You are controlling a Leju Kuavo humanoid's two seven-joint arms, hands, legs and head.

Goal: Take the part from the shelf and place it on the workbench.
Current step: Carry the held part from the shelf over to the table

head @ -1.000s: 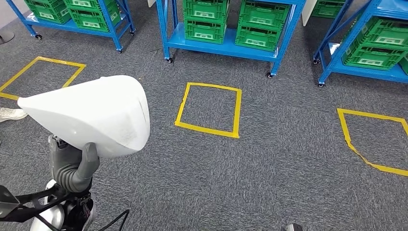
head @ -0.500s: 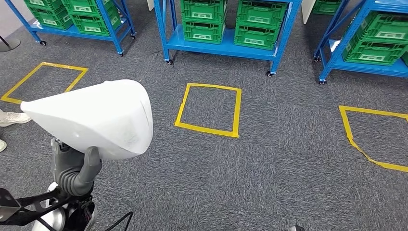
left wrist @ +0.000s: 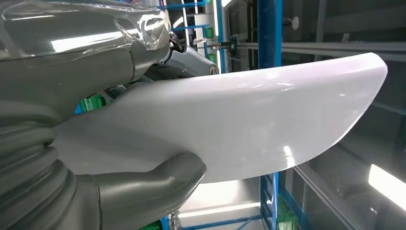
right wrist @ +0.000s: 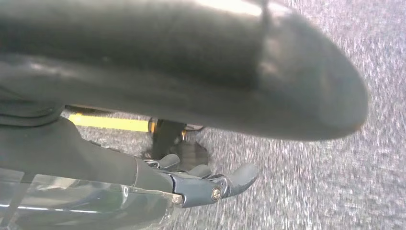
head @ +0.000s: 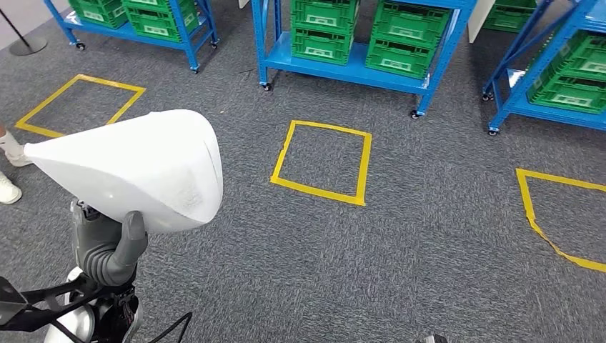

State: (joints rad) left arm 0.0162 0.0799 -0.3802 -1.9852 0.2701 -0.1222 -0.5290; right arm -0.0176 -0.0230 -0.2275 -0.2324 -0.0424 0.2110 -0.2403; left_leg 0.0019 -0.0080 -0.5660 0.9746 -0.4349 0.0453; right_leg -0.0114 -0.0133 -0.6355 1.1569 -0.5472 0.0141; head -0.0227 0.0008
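Fingers of the left hand (head: 107, 246) are mostly hidden behind the white part (head: 136, 171) in the head view, where only the grey thumb and ribbed cover stand out beneath the shell. In the left wrist view the thick thumb (left wrist: 158, 179) presses against the underside of the part (left wrist: 249, 120) while the rest of the hand (left wrist: 72, 143) wraps the near end, so the left hand is grasping the part, held up in the air over the grey carpet (head: 400, 257) near the lower left corner of the head view. The part's far tip is cut off by nothing, but its inner side cannot be made out. The right hand (right wrist: 206, 184) hangs low over the carpet (right wrist: 306, 182), blurred, its fingers lightly apart and holding nothing. Blue shelves (head: 357, 68) with green crates (head: 407, 39) line the far edge of the carpet, with a yellow tape square (head: 323, 161) in front of them. A white shoe (head: 7, 189) is cropped at the left edge.
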